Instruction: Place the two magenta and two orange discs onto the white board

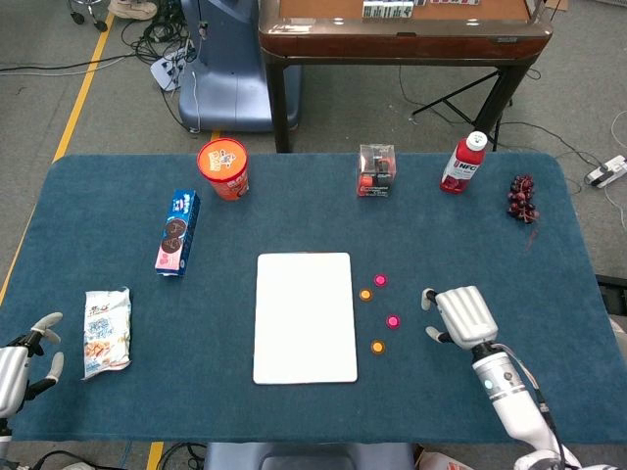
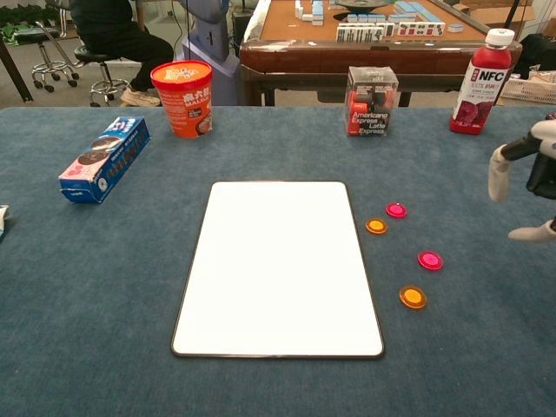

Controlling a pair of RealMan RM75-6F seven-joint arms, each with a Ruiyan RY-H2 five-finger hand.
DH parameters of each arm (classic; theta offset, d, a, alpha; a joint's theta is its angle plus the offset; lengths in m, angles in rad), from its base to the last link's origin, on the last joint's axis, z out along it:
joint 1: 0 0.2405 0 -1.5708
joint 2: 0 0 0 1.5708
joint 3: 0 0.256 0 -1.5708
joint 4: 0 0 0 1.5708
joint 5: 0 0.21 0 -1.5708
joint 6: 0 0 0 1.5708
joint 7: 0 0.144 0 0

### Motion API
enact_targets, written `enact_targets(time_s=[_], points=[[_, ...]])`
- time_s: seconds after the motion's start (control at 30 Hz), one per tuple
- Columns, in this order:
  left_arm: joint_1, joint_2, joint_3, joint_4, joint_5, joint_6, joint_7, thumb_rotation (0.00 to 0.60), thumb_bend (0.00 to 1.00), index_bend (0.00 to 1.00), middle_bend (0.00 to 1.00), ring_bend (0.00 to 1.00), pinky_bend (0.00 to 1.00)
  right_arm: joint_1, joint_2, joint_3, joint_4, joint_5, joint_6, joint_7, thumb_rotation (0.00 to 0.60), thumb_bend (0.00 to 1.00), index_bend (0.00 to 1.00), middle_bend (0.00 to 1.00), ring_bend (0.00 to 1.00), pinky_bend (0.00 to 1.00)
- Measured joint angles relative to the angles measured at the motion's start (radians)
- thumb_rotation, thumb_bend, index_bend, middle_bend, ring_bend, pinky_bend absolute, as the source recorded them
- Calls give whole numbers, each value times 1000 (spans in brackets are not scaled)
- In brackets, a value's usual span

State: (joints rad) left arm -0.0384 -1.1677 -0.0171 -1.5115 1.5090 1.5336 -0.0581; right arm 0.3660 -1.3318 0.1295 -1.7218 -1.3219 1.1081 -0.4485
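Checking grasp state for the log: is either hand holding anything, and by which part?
Nothing is held. The right hand is open beside the discs, and the left hand is open at the table's near-left corner.

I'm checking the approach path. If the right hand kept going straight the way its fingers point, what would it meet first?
Probably the nearer magenta disc: the right hand is open, fingers pointing left toward it, with only bare table between. Its height above the table is unclear.
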Motion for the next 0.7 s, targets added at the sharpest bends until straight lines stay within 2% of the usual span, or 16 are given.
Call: enact_targets(time_s=[0.3,0.6,0.7], points=[[7,-13,4,22,3,2,-17,600,472,260,439,506,673,67,-92,-1,82,115,-78,-58,600,18,497,1000,1000,1000],[11,-22,5,33,6,4,-26,600,472,263,435,506,666,115,-123,-3,109,202,-119,-106,600,12,497,1000,1000,1000],[13,-24,5,35,7,5,-28,600,472,263,433,506,664,134,-127,-3,107,236,-136,-125,600,46,497,1000,1000,1000]])
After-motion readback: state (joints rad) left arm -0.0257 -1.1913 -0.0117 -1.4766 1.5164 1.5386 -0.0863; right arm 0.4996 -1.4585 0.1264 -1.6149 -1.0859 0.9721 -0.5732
